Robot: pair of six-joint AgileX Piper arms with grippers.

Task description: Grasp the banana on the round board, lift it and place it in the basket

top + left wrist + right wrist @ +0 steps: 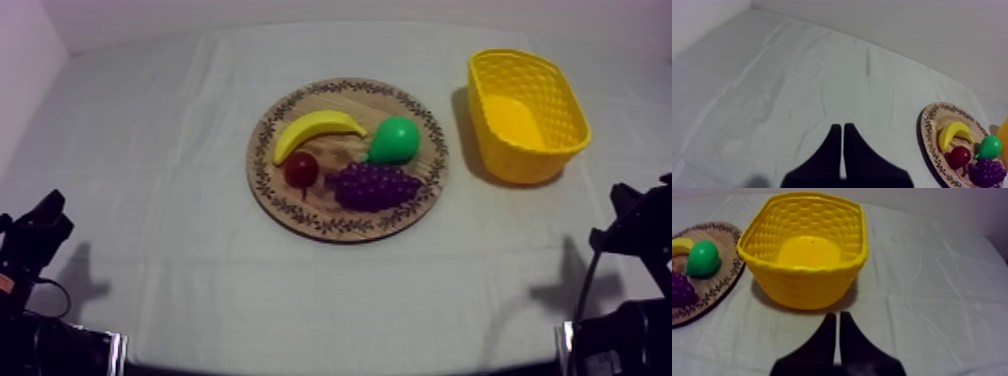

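A yellow banana [315, 130] lies on the round wooden board [300, 212] in the middle of the table, beside a green pear [393, 140], a small red fruit [300, 169] and purple grapes [373, 185]. The yellow basket [527, 115] stands empty to the board's right. My left gripper [38, 232] rests low at the left, far from the board; its fingers [842, 131] lie together as a narrow wedge over bare cloth. My right gripper [632, 222] is well above the table at the right; it [837, 318] is shut, just short of the basket [803, 248].
Grey-white cloth with creases covers the table. A pale wall runs along the back and the left side. Open cloth lies between each gripper and the board.
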